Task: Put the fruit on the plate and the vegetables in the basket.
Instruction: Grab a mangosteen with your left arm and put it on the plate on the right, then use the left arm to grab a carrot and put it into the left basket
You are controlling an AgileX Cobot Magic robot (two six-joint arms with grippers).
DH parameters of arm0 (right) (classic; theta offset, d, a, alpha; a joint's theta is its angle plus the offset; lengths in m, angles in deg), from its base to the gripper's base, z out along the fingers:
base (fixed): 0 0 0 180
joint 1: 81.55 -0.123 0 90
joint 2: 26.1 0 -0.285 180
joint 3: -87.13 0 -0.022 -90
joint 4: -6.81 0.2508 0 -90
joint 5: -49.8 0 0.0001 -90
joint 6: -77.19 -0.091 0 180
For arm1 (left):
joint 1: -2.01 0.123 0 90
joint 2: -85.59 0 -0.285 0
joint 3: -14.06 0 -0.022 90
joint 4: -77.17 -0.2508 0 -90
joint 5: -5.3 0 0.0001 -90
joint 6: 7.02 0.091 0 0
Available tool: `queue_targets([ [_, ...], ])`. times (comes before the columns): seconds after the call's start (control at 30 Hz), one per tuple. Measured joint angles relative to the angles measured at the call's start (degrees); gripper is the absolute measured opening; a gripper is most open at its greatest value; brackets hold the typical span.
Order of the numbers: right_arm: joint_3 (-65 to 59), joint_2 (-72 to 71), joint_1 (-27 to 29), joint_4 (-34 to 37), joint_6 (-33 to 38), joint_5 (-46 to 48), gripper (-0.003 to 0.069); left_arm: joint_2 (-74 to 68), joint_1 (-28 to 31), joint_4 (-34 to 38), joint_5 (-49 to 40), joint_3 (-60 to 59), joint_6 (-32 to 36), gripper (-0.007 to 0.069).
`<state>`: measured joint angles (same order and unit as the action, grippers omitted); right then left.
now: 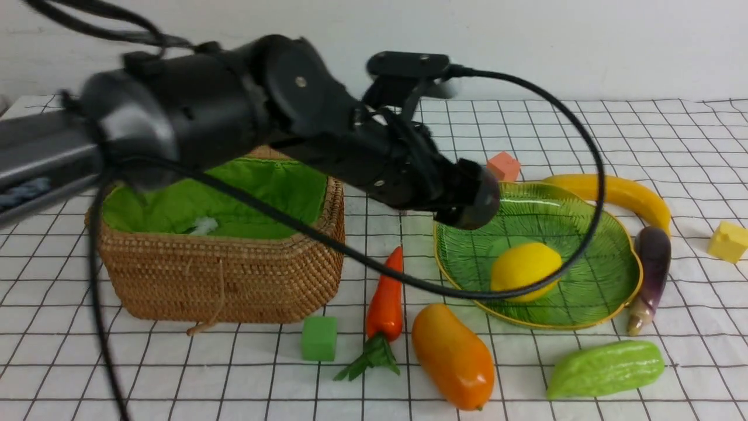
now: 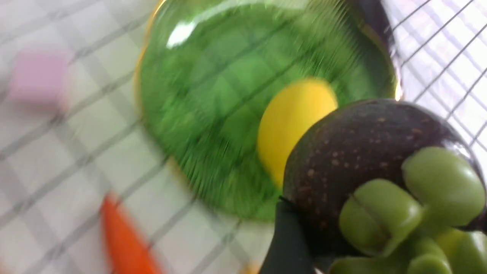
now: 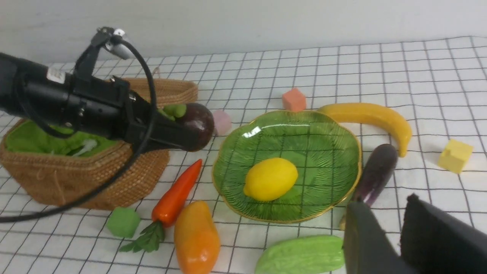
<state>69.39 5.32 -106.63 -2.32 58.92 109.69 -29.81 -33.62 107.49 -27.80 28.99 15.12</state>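
Front view: your left gripper (image 1: 470,202) is clamped on the dark purple mangosteen (image 3: 198,122), its green cap turned back toward the wrist, and holds the fruit in the air by the left edge of the green leaf-shaped plate (image 1: 590,257), between plate and wicker basket (image 1: 222,275). The left arm reaches out above the basket's open, green-lined mouth. The yellow lemon (image 1: 525,271) lies on the plate, the only fruit there. The orange mango (image 1: 453,355) lies on the checked tabletop (image 1: 643,134) just in front of the plate's near-left rim, and the banana (image 1: 619,193) curves round the plate's far-right rim. Of the vegetables, the red-orange carrot-like piece (image 1: 385,298) lies between basket and plate with its leaves toward you. The eggplant (image 1: 650,263) lies against the plate's right rim. The bumpy green gourd (image 1: 608,368) lies in front of the plate, to the right. A green cube (image 1: 319,338), an orange-pink cube (image 1: 504,166) and a yellow cube (image 1: 727,241) sit apart on the cloth. Right wrist view: your right gripper (image 3: 395,243) hangs empty, its jaws a narrow gap apart, near the gourd and eggplant.
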Motion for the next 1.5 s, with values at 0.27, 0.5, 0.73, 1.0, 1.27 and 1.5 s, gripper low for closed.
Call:
queue_targets([
  [0.27, 0.0, 0.0, 0.0, -2.5, -3.1, 5.6, 0.0187, -21.6, -0.9, -4.4, -1.4, 21.8, 1.4, 0.0510],
  [0.5, 0.0, 0.0, 0.0, -1.8, -1.7, 7.6, 0.0193, -28.4, -0.9, -12.6, -1.9, 28.6, -6.0, 0.0538],
  [0.73, 0.0, 0.0, 0.0, -1.6, -0.4, 7.7, 0.0196, -28.5, -0.8, -18.6, -3.4, 29.0, -11.5, 0.0668],
  [1.0, 0.0, 0.0, 0.0, -0.9, 1.2, 7.5, 0.0196, -18.9, -0.8, -21.1, -24.7, 29.1, -20.0, 0.0531],
  [1.27, 0.0, 0.0, 0.0, 0.4, 4.2, 6.3, 0.0197, -13.0, -0.8, -28.2, -37.6, 28.8, -33.5, 0.0075],
  [1.5, 0.0, 0.0, 0.0, 0.6, 5.6, 5.7, 0.0197, -17.5, -2.8, -36.4, -38.0, 27.0, -34.0, 0.0195],
])
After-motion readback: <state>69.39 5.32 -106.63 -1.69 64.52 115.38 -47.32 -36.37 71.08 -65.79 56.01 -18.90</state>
